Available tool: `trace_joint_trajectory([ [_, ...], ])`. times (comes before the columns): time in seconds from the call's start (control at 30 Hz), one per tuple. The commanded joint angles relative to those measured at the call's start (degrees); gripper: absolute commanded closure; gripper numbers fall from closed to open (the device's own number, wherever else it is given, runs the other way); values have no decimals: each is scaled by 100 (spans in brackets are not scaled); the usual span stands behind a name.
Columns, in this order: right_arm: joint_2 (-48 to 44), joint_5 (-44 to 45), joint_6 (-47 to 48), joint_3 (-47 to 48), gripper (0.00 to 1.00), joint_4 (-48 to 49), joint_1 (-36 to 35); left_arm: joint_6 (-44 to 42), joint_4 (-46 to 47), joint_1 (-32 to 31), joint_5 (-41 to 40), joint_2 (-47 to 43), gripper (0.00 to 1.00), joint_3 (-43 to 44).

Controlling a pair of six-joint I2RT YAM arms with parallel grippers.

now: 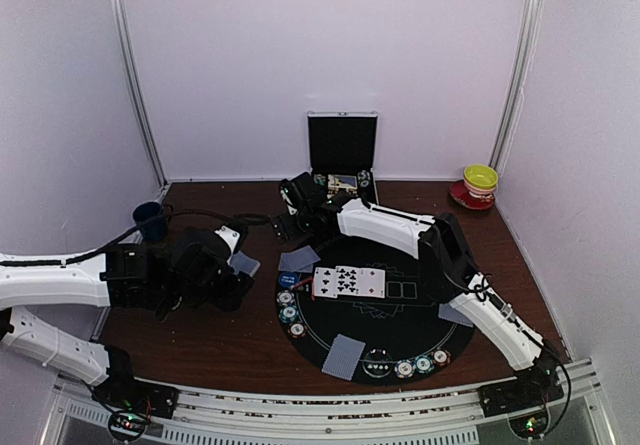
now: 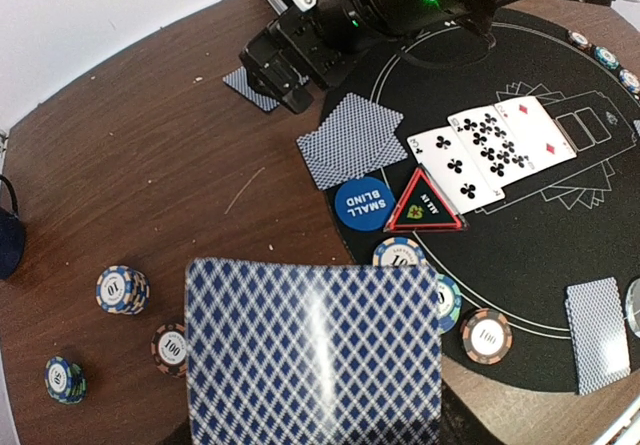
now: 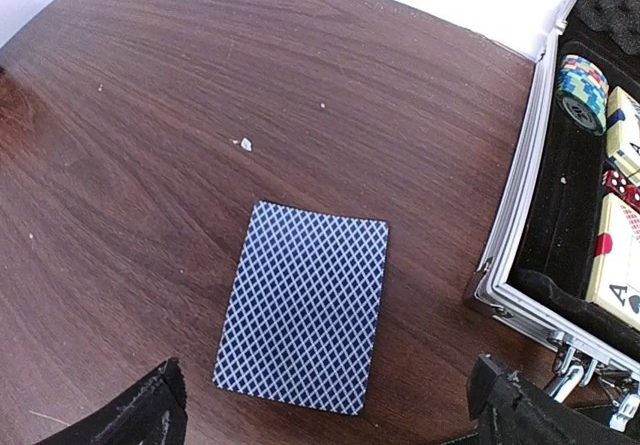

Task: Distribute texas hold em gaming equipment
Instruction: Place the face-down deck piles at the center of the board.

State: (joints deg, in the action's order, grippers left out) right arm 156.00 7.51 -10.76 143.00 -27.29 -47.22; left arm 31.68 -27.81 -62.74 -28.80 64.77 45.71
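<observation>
A blue-backed stack of playing cards (image 2: 312,350) fills the bottom of the left wrist view and hides the fingers beneath it. My left gripper (image 1: 238,268) is shut on it, over the wood left of the black mat (image 1: 400,317). Three face-up cards (image 1: 348,282) lie on the mat, beside a face-down pair (image 2: 350,140), a blue small-blind button (image 2: 363,203) and a triangular all-in marker (image 2: 425,205). My right gripper (image 3: 335,410) stands open just above a single face-down card (image 3: 305,305) on the wood, next to the case.
The open silver case (image 1: 343,155) stands at the back with chips (image 3: 582,85) and cards inside. A dark blue mug (image 1: 150,220) sits far left, a yellow cup on a red saucer (image 1: 478,185) far right. Chip stacks (image 2: 122,289) stand on the wood and along the mat's rim (image 1: 420,365).
</observation>
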Motion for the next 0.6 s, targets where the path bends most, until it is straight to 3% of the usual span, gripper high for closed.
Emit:
trace_joint_trajectory([
  [0.0, -1, -35, -258, 105, 0, 185, -25, -79, 262, -26, -113, 27, 46, 227],
  [0.57, 228, -437, -900, -224, 0, 462, -96, -107, 267, -28, -101, -217, 46, 107],
])
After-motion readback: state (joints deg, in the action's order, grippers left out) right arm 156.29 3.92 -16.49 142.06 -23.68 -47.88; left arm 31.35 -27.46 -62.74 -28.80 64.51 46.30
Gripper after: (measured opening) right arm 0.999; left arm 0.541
